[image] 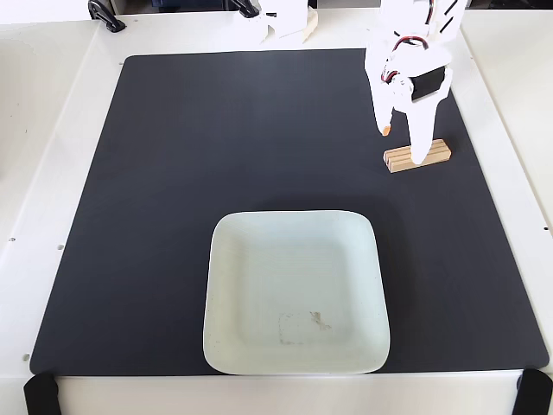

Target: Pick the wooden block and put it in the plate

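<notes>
The wooden block (417,157), a small tan grooved bar, lies on the black mat at the right in the fixed view. My white gripper (402,145) comes down from the top right and stands open over the block. One finger (419,147) rests on or just in front of the block's middle, the other fingertip (384,130) hangs just above and left of its left end. The pale mint square plate (226,259) sits at the lower middle of the mat, empty except for a faint smudge, well below and left of the block.
A black mat (173,173) covers most of the white table. White stand parts (289,26) and black clamps (108,17) sit along the far edge. Black straps (39,393) hold the mat's front corners.
</notes>
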